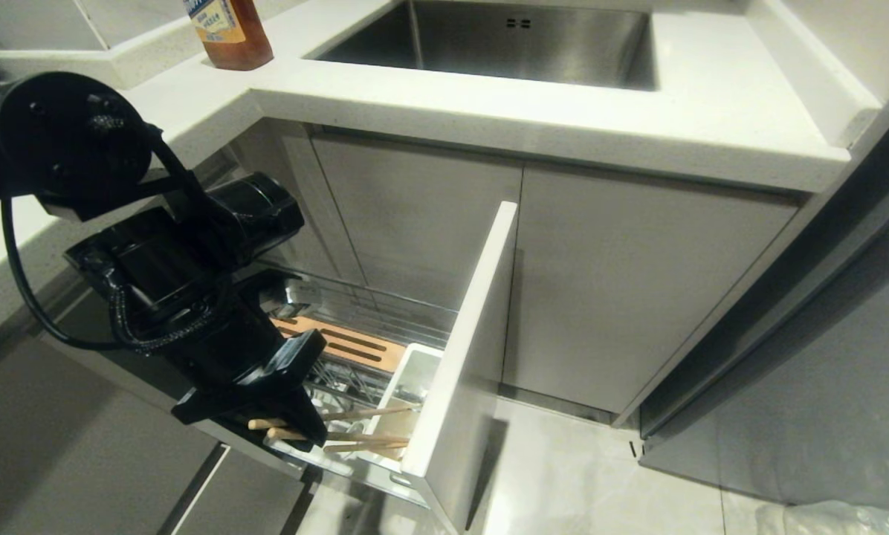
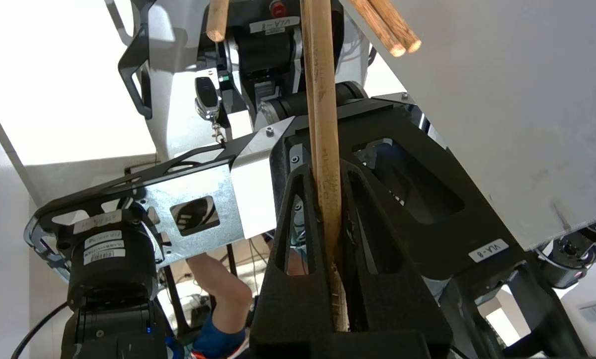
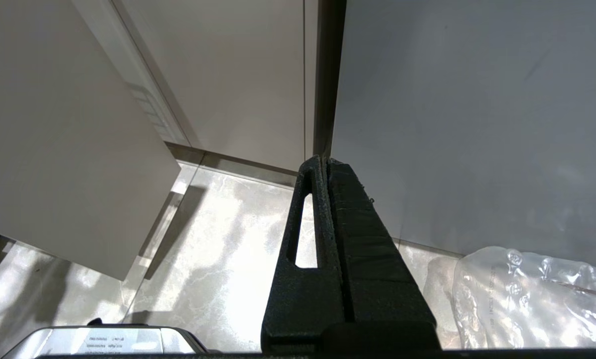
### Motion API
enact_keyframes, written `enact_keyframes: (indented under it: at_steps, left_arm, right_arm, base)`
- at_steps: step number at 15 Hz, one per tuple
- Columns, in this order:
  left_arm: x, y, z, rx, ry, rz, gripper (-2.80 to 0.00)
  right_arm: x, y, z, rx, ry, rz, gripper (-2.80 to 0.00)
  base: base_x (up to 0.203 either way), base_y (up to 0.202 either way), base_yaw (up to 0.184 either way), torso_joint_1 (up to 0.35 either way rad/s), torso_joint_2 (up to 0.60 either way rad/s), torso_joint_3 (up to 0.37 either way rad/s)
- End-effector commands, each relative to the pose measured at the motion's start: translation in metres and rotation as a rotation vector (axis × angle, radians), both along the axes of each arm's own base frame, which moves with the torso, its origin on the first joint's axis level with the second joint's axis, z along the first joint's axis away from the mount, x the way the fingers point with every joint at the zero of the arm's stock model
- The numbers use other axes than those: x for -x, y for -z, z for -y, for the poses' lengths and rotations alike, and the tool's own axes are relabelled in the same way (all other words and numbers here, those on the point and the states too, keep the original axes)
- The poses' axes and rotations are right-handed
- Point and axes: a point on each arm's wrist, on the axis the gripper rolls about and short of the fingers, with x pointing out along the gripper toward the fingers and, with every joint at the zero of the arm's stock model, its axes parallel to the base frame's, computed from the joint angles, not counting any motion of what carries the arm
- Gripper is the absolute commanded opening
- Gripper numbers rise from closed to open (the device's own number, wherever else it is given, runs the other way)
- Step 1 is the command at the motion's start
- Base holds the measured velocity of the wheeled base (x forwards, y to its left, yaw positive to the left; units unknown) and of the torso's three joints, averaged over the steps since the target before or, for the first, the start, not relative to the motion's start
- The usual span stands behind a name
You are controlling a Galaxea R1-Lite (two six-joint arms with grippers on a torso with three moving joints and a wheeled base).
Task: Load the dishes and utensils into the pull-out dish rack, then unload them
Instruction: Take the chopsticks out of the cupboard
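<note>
Clamped in the left gripper (image 1: 299, 435) (image 2: 323, 172): two chopsticks side by side, pinched between the black fingers (image 2: 298, 234) with most of their length sticking out past the tips. Poised low over the near edge of the rack (image 1: 385, 316), just beside the caddy (image 1: 415, 375) and close to the front panel (image 1: 474, 334).

Next to the held sticks, other chopsticks (image 1: 366, 440) slanting from the gripper toward the caddy, far ends at or in its near compartment; cannot tell which. In the left wrist view, two round stick ends near the pale panel, and a third on the other side of the pinched pair.

Inside the rack: wooden strip (image 1: 348, 345) with dark slots along the middle, chrome wires behind and below it, white caddy hard against the panel at the front end. Some thin metal pieces between strip and gripper, too hidden by the arm to name.

Rack pulled well out from the cabinet run on the left, panel standing out in front of the cabinet doors (image 1: 623, 297).

Above, on the worktop (image 1: 489, 104): steel sink (image 1: 504, 37) sunk in at the back, amber bottle (image 1: 229, 33) at the inner corner to its left.

Right gripper (image 3: 326, 162) off to the side, fingers pressed together on nothing, hanging over the pale floor (image 3: 218, 239) by the cabinet fronts, with a clear plastic bag (image 3: 527, 294) near it.

Behind the left arm in its wrist view, the robot's own frame and a person's leg (image 2: 223, 294).
</note>
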Motion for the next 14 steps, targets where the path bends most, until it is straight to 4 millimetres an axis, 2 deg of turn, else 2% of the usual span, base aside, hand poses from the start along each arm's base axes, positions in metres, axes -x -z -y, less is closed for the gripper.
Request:
enact_keyframes:
  at_steps: [1,10,14]
  left_arm:
    - [0.004,-0.003,-0.001,0.004,-0.002,0.004,-2.8]
    - [0.024,-0.025,-0.012,0.035,-0.005,0.088,-2.8]
    - [0.03,-0.027,-0.015,0.026,-0.005,0.069,-2.8]
  right_arm:
    - [0.0,0.0,0.0,0.0,0.0,0.0,-2.8]
    - [0.0,0.0,0.0,0.0,0.0,0.0,-2.8]
    - [0.0,0.0,0.0,0.0,0.0,0.0,-2.8]
  base:
    - [0.0,0.0,0.0,0.0,0.0,0.0]
    - [0.0,0.0,0.0,0.0,0.0,0.0]
    - [0.0,0.0,0.0,0.0,0.0,0.0]
